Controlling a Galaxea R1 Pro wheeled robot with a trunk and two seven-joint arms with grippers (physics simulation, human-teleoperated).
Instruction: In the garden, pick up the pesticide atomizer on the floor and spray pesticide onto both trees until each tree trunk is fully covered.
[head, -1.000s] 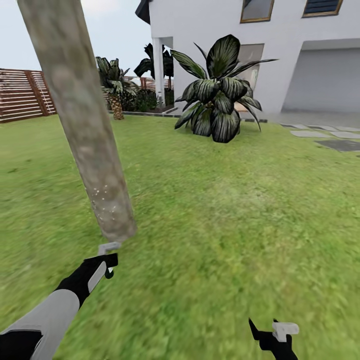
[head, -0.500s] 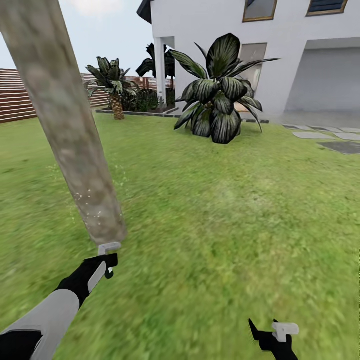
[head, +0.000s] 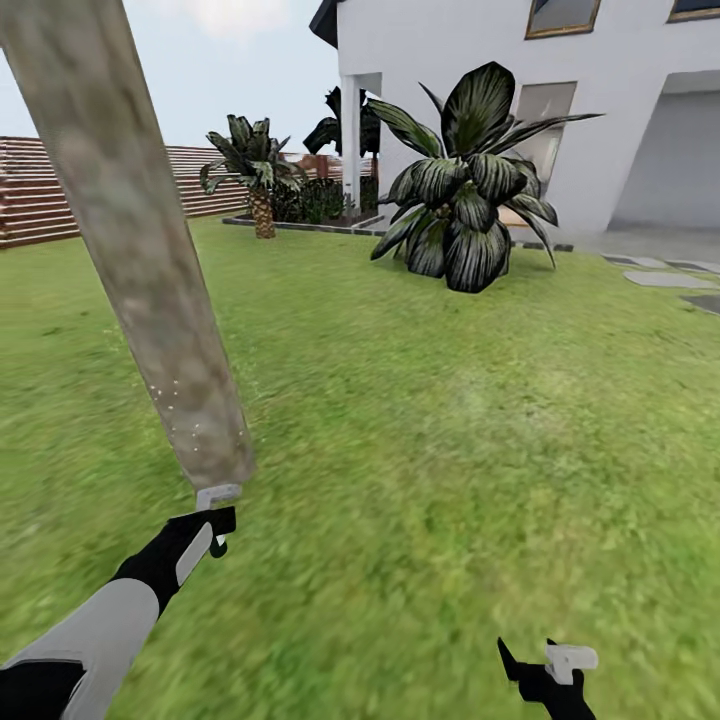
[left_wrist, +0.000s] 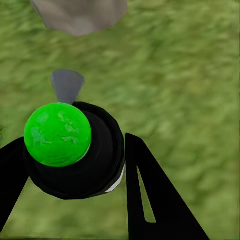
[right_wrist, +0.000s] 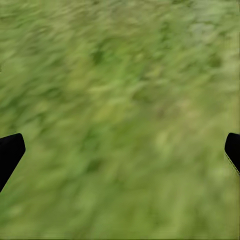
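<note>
Head view shows the pesticide atomizer (head: 216, 497) already off the grass (head: 450, 450) and carried by the left tool (head: 205, 530), its pale grey nozzle raised just ahead of the tool and nearly touching the foot of the thick tree trunk (head: 130, 240). Pale specks of pesticide (head: 175, 405) dot only the lowest stretch of bark directly ahead of the nozzle; the bark higher up looks bare, so I judge this trunk far from covered, and a second trunk remains to be treated. The left arm reaches forward and low, tool pointed at the trunk base. From the left wrist view the left tool (left_wrist: 75, 165) is clamped around the atomizer's black body with its green cap (left_wrist: 57, 134) between the fingers. The right tool (head: 545, 675) hangs low and well off to the side, its fingers spread wide over grass, gripping nothing.
</note>
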